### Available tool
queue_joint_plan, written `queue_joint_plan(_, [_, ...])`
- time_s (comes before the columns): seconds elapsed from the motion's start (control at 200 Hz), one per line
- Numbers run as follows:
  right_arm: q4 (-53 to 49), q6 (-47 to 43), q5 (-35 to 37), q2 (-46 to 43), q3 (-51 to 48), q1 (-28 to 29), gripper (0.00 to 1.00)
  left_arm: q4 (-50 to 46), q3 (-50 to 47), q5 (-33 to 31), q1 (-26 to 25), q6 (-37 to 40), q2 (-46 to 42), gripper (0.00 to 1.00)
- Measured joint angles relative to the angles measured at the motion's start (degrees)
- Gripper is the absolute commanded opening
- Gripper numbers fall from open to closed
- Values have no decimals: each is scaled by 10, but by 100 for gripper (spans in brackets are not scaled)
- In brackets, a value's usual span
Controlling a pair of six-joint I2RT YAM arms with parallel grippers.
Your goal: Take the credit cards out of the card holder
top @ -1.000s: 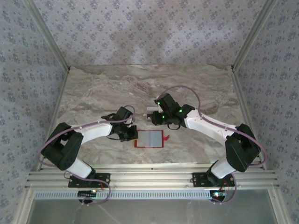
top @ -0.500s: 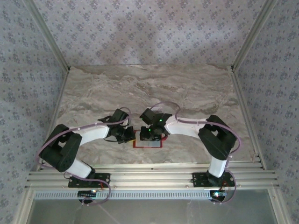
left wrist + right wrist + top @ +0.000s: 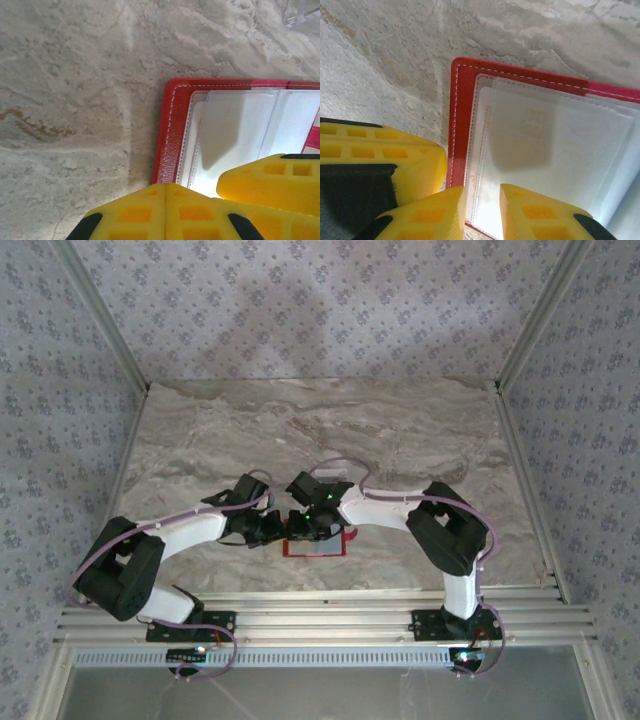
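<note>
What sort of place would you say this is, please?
Probably a purpose-built robot test booth, not a home: a marble-patterned tabletop boxed in by floral-patterned wall panels, with a white-and-black left arm and right arm bolted to a slotted aluminium rail at its near edge.

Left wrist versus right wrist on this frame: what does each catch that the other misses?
Left wrist: a clear plastic corner at top right, and the left gripper with fingers pressed together. Right wrist: a faint yellow reflection on the plastic sleeve, and the right gripper with fingers apart over the edge of the card holder. Both: the red card holder, its pale panel, the marble table.
</note>
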Motion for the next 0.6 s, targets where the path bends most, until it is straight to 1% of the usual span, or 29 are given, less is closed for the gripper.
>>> queue_joint_plan(0.405, [-58, -9, 39, 0, 1, 2, 26, -1, 0, 10, 0, 0, -10, 8])
queue_joint_plan(0.6, [-83, -17, 61, -4, 2, 6, 30, 8, 7, 25, -6, -7, -6, 7])
